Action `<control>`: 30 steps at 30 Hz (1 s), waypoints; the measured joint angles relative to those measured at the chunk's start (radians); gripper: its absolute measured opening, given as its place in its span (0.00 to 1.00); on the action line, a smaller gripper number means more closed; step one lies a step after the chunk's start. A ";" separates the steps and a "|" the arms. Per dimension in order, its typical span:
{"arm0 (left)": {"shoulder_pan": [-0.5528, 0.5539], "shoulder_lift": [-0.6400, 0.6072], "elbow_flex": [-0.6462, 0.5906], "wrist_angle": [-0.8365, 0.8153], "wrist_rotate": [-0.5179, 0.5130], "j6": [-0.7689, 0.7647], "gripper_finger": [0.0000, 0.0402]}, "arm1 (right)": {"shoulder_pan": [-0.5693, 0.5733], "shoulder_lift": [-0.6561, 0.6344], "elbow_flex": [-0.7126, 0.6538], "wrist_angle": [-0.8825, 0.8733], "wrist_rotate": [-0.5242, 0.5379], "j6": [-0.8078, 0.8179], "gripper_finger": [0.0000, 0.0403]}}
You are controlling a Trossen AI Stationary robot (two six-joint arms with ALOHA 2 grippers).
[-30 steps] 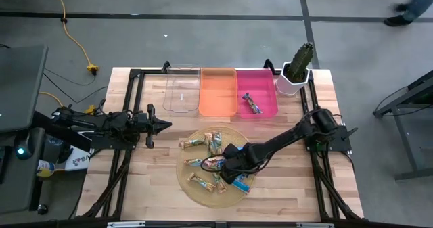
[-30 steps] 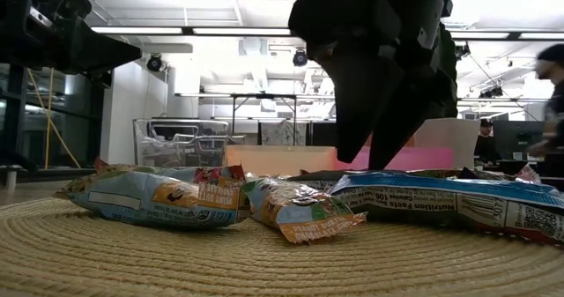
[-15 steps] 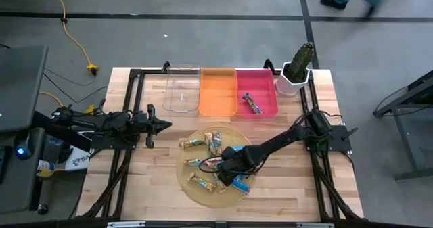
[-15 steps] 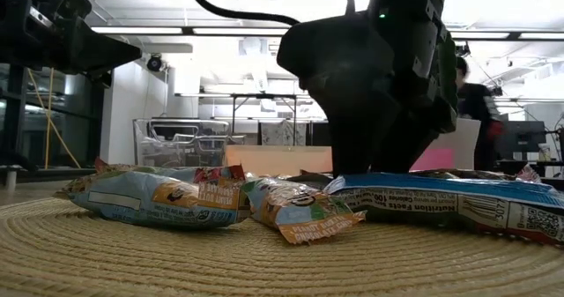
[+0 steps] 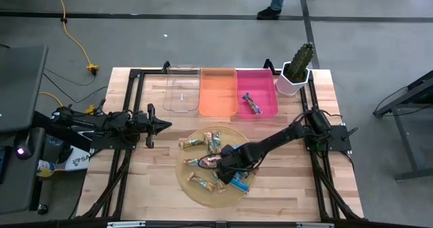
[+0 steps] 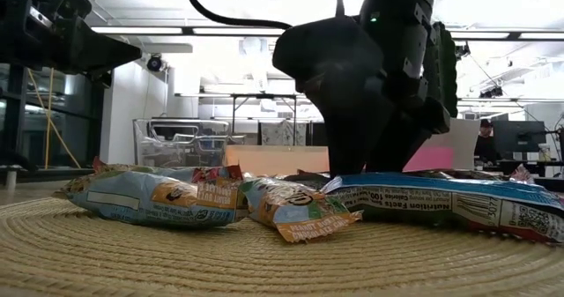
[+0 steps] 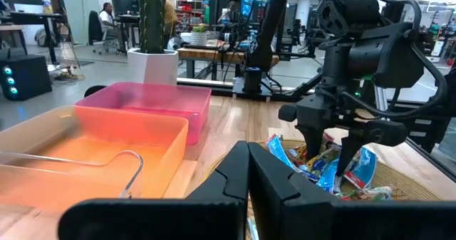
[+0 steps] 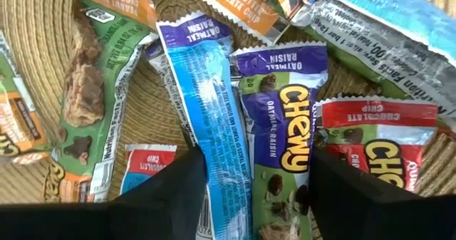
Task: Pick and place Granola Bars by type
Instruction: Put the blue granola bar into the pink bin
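my right gripper (image 8: 249, 190) is down in the Granola Bars (image 5: 216, 162) piled on the woven mat (image 5: 193, 191), fingers half open around a purple bar (image 8: 281, 137), nothing gripped, left gripper (image 5: 162, 125) parked shut

Granola Bars (image 8: 271, 119): glossy, crinkled foil wrappers. Round mat (image 6: 176, 262): coarse woven straw, matt. Table (image 5: 155, 180): pale wood planks, smooth. Clear bin (image 5: 181, 93), orange bin (image 5: 218, 96), pink bin (image 5: 265, 93): translucent plastic. Cactus pot (image 5: 289, 84): white, smooth. Arms: matt black.
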 joint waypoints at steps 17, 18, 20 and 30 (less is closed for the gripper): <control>0.000 0.000 0.000 0.000 0.000 0.000 0.00 | -0.013 -0.039 0.000 0.025 -0.035 -0.026 0.51; 0.000 0.000 0.000 0.000 0.000 0.000 0.00 | -0.015 -0.045 0.000 0.020 -0.024 -0.026 0.51; 0.000 0.000 0.000 0.000 0.000 0.000 0.00 | -0.018 -0.053 0.002 0.010 0.003 -0.026 0.51; 0.000 0.000 0.000 0.000 0.000 0.000 0.00 | -0.029 -0.054 0.002 -0.017 0.058 -0.033 0.51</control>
